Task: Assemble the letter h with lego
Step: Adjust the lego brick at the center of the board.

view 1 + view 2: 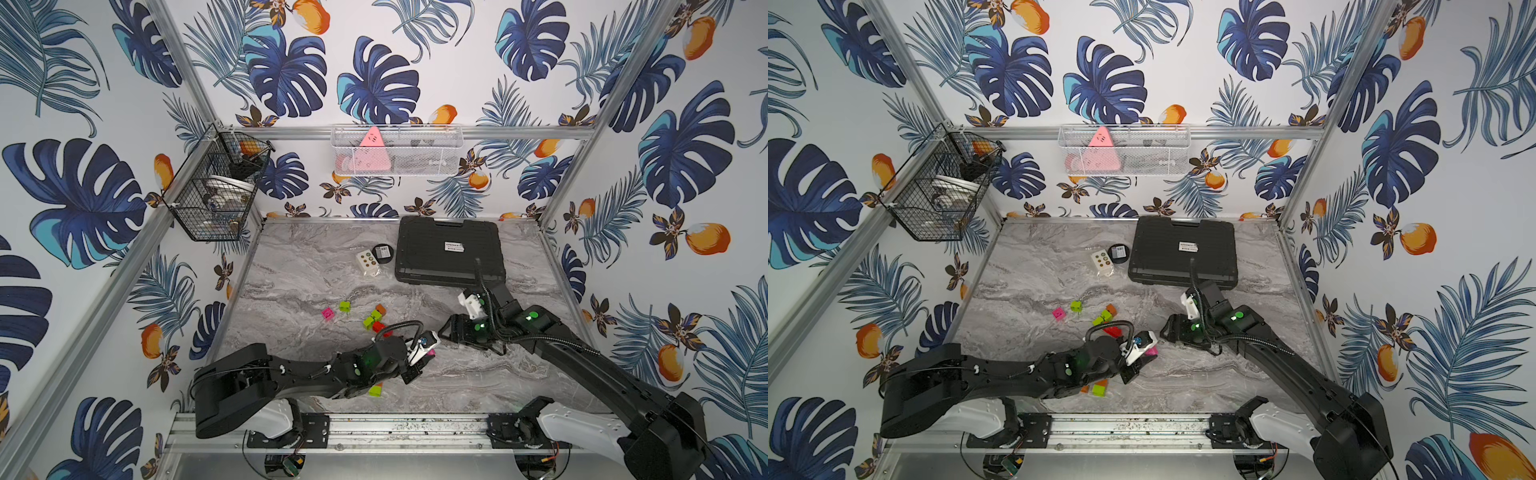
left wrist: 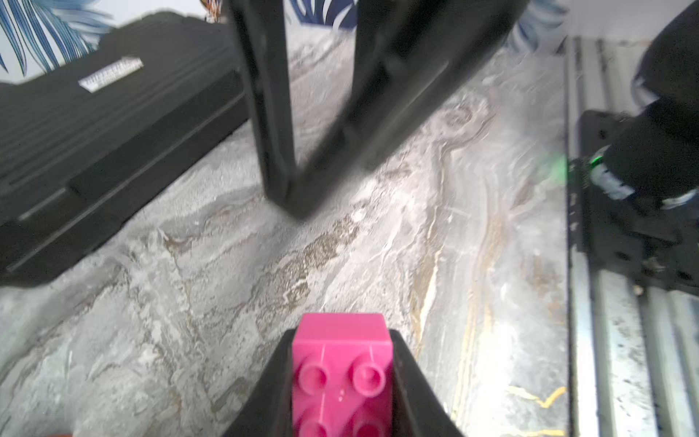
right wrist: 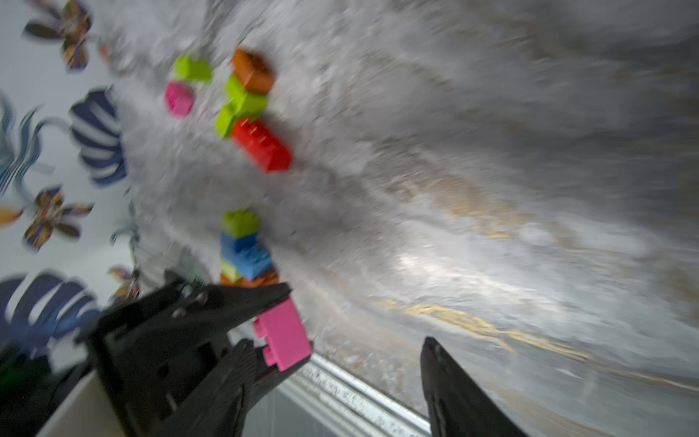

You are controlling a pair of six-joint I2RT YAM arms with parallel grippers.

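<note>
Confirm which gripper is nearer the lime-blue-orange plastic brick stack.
Left. The left gripper, gripping a pink studded brick, is near the stack; open right gripper lies farther, past the left.

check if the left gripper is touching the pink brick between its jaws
Touching. The left wrist view shows the pink brick wedged in the left gripper, both fingers flush against its sides, no gap.

We saw white wallpaper [image 1: 457, 83] with blue leaves and orange fruit across the top and sides of both top views, framed by aluminium rails [image 1: 519, 132]. A grey marbled tabletop [image 1: 316, 282] lay at lower centre. A black wire basket [image 1: 195, 208] hung at left, a white mesh basket [image 1: 424, 162] at upper centre.
</note>
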